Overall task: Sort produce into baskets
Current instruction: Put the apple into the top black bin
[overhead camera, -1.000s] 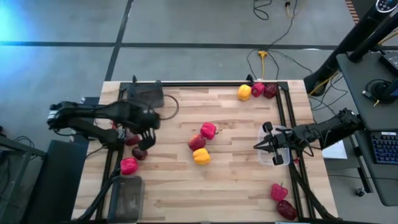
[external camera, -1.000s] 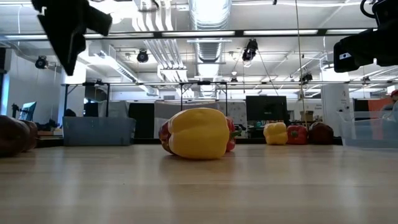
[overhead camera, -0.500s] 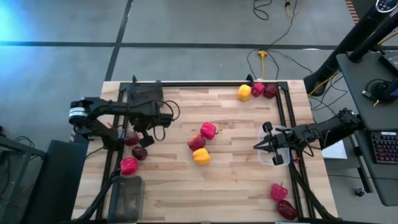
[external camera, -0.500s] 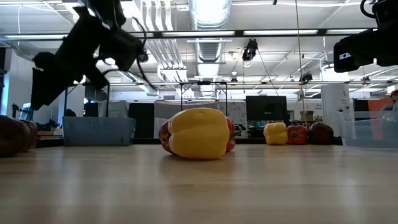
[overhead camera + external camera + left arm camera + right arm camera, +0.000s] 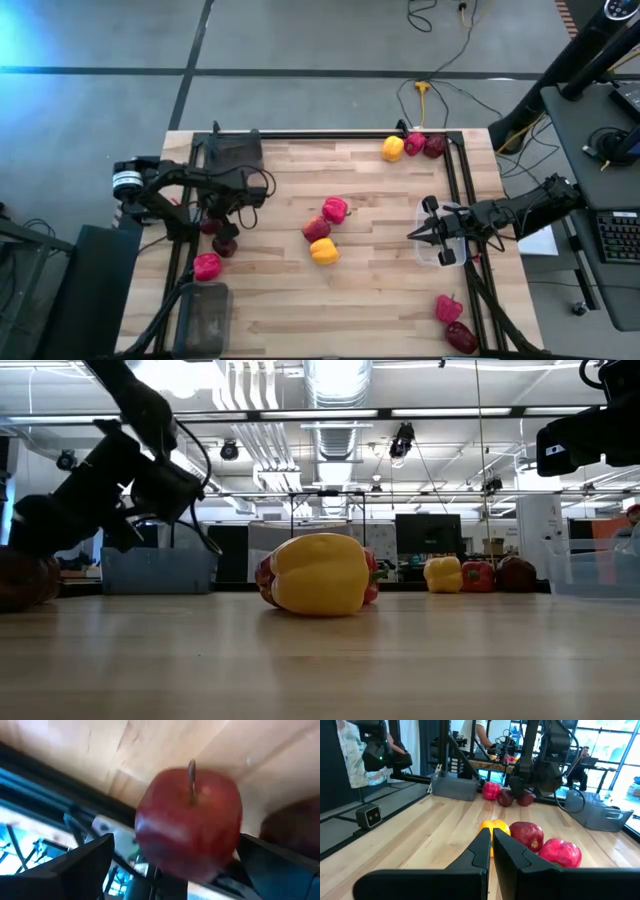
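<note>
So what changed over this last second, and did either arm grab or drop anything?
The left gripper swung toward the table's left edge and came down, open, over a dark red apple; nothing gripped yet. The right gripper stayed shut by the clear bin. No produce moved.

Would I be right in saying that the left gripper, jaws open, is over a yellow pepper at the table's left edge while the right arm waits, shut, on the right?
Not quite: it is a dark red apple, not a yellow pepper. The left wrist view shows it between the open fingers of the left gripper. The rest holds: the right gripper waits shut on the right.
</note>
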Controlling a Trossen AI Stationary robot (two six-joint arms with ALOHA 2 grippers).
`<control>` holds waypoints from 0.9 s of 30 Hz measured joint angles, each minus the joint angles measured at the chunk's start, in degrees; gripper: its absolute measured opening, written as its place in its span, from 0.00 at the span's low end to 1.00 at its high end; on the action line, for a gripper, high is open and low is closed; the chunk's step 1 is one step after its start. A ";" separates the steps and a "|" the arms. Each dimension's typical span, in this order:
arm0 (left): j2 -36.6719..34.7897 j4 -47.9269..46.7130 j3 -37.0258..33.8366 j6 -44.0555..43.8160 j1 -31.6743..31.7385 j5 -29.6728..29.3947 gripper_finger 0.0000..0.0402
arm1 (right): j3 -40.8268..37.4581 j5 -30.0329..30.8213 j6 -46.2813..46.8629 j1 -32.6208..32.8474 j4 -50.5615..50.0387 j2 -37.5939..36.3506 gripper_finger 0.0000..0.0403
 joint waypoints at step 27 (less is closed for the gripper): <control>-11.23 2.59 8.79 3.41 -2.25 -0.69 0.69 | 0.00 0.00 0.00 0.02 0.00 0.00 0.03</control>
